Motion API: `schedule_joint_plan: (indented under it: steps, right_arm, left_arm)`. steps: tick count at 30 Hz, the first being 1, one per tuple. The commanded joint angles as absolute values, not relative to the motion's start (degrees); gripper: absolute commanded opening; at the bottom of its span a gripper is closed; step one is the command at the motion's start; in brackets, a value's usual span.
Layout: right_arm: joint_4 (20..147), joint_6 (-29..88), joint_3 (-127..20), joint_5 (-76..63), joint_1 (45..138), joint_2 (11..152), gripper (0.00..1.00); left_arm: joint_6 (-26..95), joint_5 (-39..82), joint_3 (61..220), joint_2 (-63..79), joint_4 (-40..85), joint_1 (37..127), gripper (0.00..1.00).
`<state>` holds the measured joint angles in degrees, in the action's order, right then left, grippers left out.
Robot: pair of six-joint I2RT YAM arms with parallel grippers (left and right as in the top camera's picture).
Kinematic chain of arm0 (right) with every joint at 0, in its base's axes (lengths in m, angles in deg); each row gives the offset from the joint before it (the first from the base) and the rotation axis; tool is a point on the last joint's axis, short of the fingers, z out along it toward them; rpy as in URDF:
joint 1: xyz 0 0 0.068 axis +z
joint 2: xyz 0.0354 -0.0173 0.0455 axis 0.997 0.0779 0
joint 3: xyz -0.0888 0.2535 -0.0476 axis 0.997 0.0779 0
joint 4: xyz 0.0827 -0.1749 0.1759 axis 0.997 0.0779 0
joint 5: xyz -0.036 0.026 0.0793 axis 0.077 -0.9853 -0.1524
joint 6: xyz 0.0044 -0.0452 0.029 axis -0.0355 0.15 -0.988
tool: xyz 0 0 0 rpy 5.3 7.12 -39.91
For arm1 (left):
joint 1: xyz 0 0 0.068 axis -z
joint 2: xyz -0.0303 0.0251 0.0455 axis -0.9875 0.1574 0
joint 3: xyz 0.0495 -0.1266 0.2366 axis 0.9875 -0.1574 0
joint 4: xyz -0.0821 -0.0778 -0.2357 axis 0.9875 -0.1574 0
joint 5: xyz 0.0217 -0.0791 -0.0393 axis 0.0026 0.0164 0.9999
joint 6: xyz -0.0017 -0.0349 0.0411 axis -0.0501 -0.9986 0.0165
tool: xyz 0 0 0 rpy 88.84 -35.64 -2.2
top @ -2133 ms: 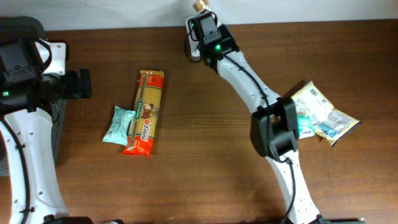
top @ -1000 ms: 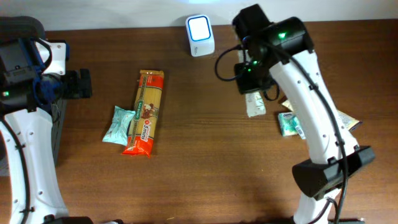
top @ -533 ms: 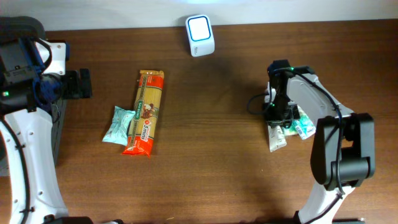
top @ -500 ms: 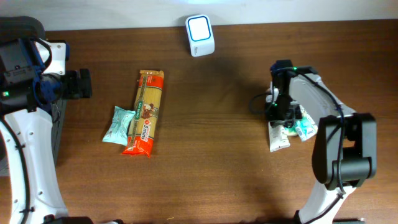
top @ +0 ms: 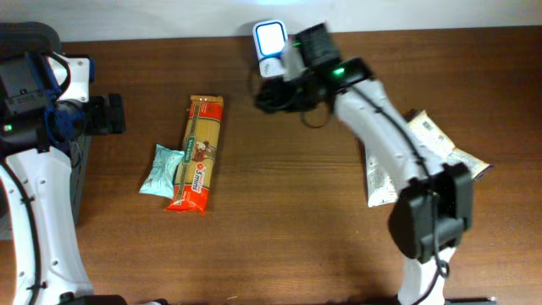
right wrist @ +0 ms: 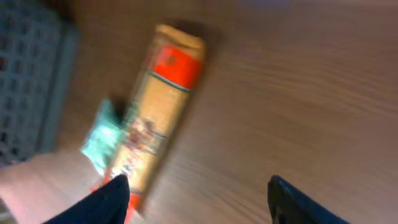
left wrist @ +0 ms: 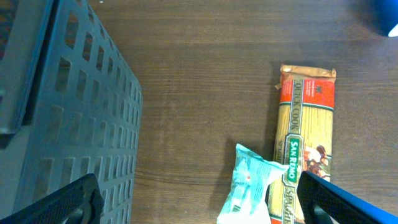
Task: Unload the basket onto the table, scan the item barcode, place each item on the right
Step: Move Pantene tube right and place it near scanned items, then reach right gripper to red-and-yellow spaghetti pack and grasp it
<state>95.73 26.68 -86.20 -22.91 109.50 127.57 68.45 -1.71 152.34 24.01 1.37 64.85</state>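
Note:
The white barcode scanner [top: 272, 38] stands at the table's far edge. A long orange and yellow spaghetti pack [top: 199, 152] lies left of centre, with a teal packet [top: 161, 170] against its left side. My right gripper [top: 262, 98] hovers just below the scanner, pointing left, open and empty. In the blurred right wrist view, the spaghetti pack [right wrist: 163, 106] and teal packet [right wrist: 102, 138] lie ahead of the right gripper [right wrist: 202, 202]. My left gripper [left wrist: 202, 211] is open and empty over bare wood just left of the teal packet [left wrist: 252, 190] and spaghetti pack [left wrist: 308, 140].
A grey slotted basket [left wrist: 62, 99] fills the left side under the left arm. At the right lie a pale packet [top: 381, 182] and crinkled snack bags [top: 434, 140], partly under the right arm.
The right gripper has opened and left the pale packet on the table at the right. The right arm has swung up and left to just below the scanner. The left arm has stayed still.

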Motion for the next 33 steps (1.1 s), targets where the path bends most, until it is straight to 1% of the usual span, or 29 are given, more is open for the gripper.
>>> schedule_joint_plan:
  steps: [1, 4, 6, 8, 12, 14, 15, 16, 17, 19, 20, 21, 24, 26, 27, 29, 31, 33]
  right_arm:
    - [89.6, 13.6, -85.8, -17.3, 116.9, 133.6, 0.70]
    - [83.8, 8.0, -85.8, -17.0, 122.0, 139.8, 0.70]
    - [80.1, 5.7, -85.8, -17.0, 124.3, 143.9, 0.72]
    - [76.8, 5.7, -85.8, -17.0, 126.0, 146.7, 0.73]
    - [73.8, 5.4, -85.8, -16.9, 126.7, 149.5, 0.72]
    - [73.6, 3.5, -85.8, -17.2, 126.8, 150.8, 0.71]
    - [73.3, 3.5, -85.8, -17.5, 126.8, 151.3, 0.63]
    - [73.3, 3.5, -85.8, -17.4, 126.8, 151.5, 0.48]
    - [73.3, 3.5, -85.8, -17.4, 126.8, 151.5, 0.40]
    - [73.6, 4.1, -85.8, -17.4, 126.8, 151.5, 0.11]
    - [73.9, 4.3, -85.8, -17.4, 126.8, 151.5, 0.04]
    - [74.7, 4.5, -85.8, -17.5, 126.7, 151.4, 0.04]
    - [78.8, 9.6, -86.0, -21.1, 124.8, 148.2, 0.04]
    - [85.4, 14.1, -86.0, -21.1, 123.1, 142.9, 0.04]
    - [91.1, 17.9, -86.0, -19.8, 122.1, 138.7, 0.04]
    - [102.8, 21.7, -86.0, -9.8, 121.4, 131.6, 0.04]
    - [111.9, 22.5, -86.0, -0.9, 121.4, 126.4, 0.04]
    - [120.5, 22.4, -86.0, 7.2, 121.5, 126.6, 0.04]
  left_arm:
    - [69.5, -1.5, 152.7, 23.7, 1.4, 64.6, 0.99]
    - [69.6, -1.5, 152.7, 23.7, 1.4, 64.6, 0.99]
    - [69.5, -1.5, 152.7, 23.7, 1.3, 64.6, 0.99]
    - [69.5, -1.5, 152.7, 23.7, 1.4, 64.6, 0.99]
    - [69.5, -1.5, 152.7, 23.7, 1.3, 64.6, 0.99]
    - [69.5, -1.5, 152.7, 23.7, 1.3, 64.6, 0.99]
    - [69.6, -1.5, 152.7, 23.7, 1.4, 64.6, 0.99]
    - [69.5, -1.5, 152.7, 23.7, 1.4, 64.6, 0.99]
    - [69.5, -1.5, 152.7, 23.7, 1.4, 64.6, 0.99]
    - [69.6, -1.5, 152.7, 23.7, 1.3, 64.6, 0.99]
    - [69.5, -1.5, 152.7, 23.7, 1.4, 64.6, 0.99]
    - [69.5, -1.5, 152.7, 23.7, 1.3, 64.6, 0.99]
    - [69.5, -1.5, 152.7, 23.7, 1.3, 64.6, 0.99]
    - [69.6, -1.5, 152.7, 23.7, 1.4, 64.6, 0.99]
    - [69.6, -1.5, 152.7, 23.7, 1.4, 64.6, 0.99]
    - [69.5, -1.5, 152.7, 23.7, 1.3, 64.6, 0.99]
    - [69.6, -1.5, 152.7, 23.7, 1.4, 64.6, 0.99]
    - [69.5, -1.5, 152.7, 23.7, 1.3, 64.6, 0.99]
